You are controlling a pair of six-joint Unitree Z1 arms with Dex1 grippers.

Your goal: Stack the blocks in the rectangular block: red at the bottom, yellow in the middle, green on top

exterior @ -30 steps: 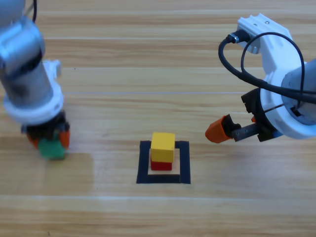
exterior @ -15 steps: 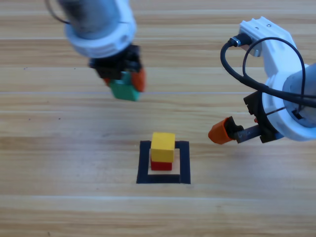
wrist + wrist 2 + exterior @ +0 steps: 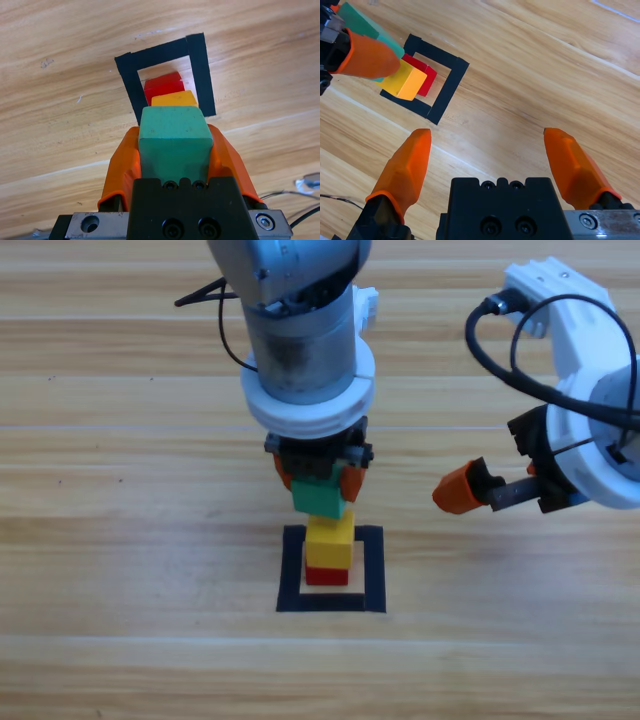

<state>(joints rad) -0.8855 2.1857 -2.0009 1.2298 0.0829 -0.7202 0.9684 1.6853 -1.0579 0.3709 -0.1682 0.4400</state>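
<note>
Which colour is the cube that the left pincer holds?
Teal-green; the left wrist view shows it best.

The left gripper (image 3: 175, 150) clamps the green cube (image 3: 174, 137) between its two orange jaws, which press its left and right sides. Toward twelve o'clock, just past the cube's top edge, the yellow cube (image 3: 174, 99) sits on the red cube (image 3: 162, 84) inside the black tape square (image 3: 200, 65) on the wooden table (image 3: 60, 75).

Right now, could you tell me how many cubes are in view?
3: the red cube inside the tape square, the yellow cube on it, the green cube held in the left pincer above.
</note>
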